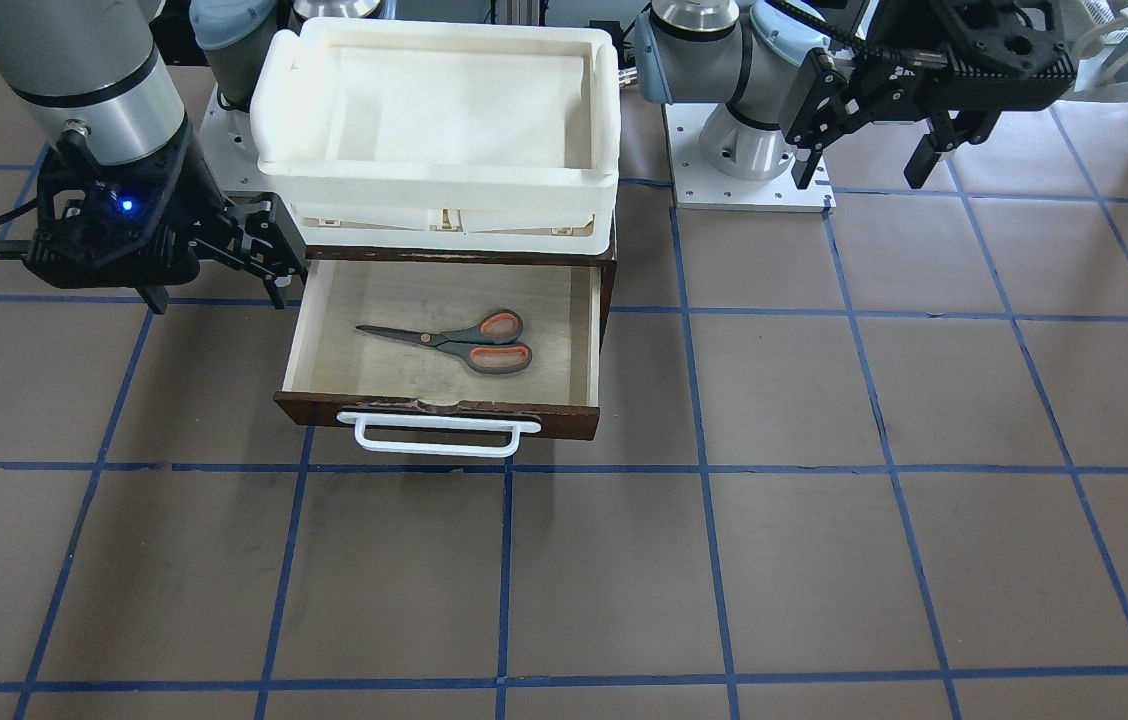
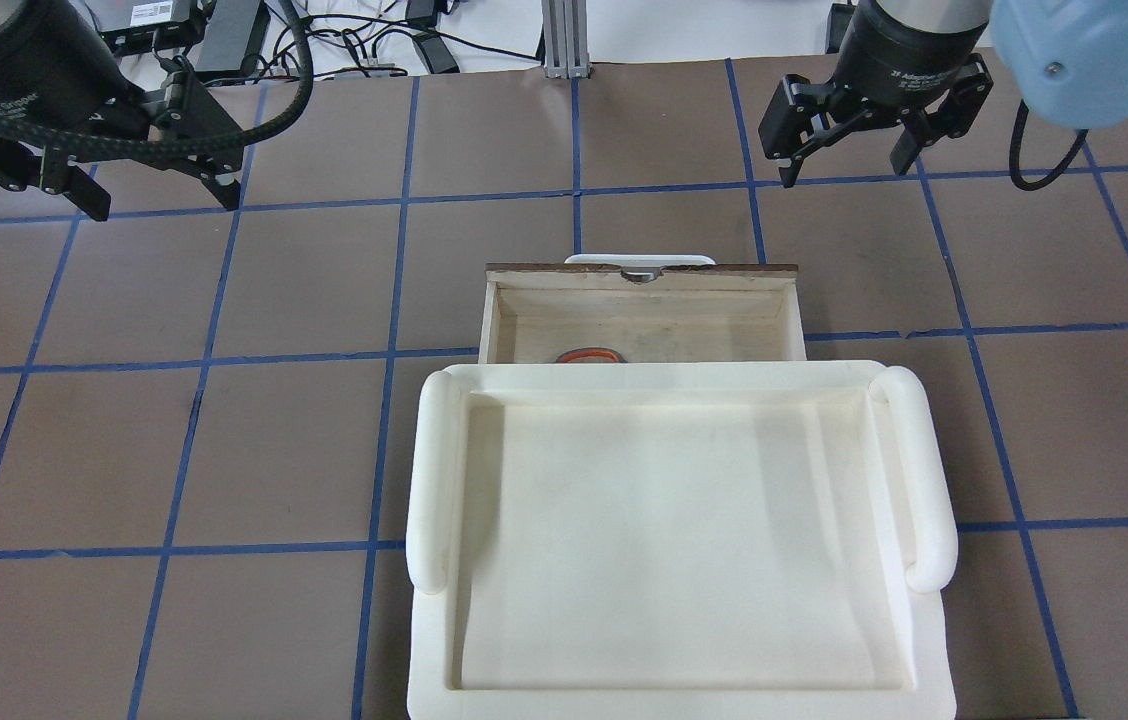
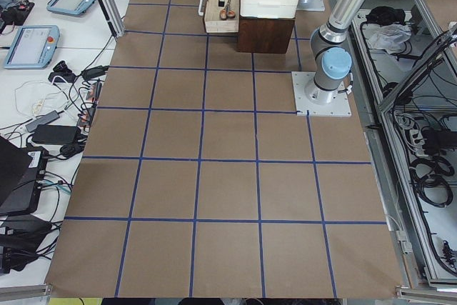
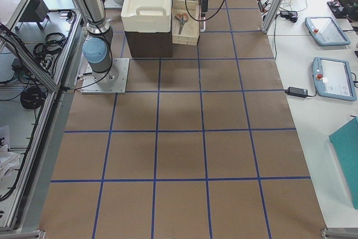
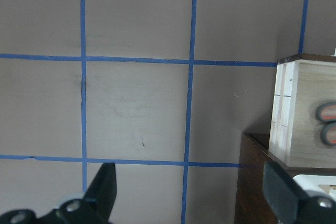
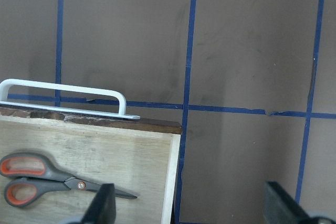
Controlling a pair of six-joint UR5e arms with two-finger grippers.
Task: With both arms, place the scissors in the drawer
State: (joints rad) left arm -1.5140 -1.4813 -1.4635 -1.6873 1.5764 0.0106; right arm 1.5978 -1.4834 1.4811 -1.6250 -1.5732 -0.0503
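The scissors (image 1: pixel 454 342) lie flat inside the open drawer (image 1: pixel 439 410), blades toward the robot's right. Their handles show in the right wrist view (image 6: pixel 47 174), and partly in the left wrist view (image 5: pixel 326 124) and the overhead view (image 2: pixel 589 355). The drawer's white bar handle (image 1: pixel 434 435) faces away from the robot. My right gripper (image 1: pixel 219 298) is open and empty, just beside the drawer's right-hand side (image 2: pixel 844 172). My left gripper (image 1: pixel 862 175) is open and empty, well off to the drawer's other side (image 2: pixel 164 205).
A cream-white plastic tray (image 1: pixel 434 180) sits on top of the dark brown cabinet (image 3: pixel 265 33) that holds the drawer, and hides most of the drawer from overhead (image 2: pixel 429 480). The brown table has a blue tape grid. The arm bases stand on either side of the cabinet.
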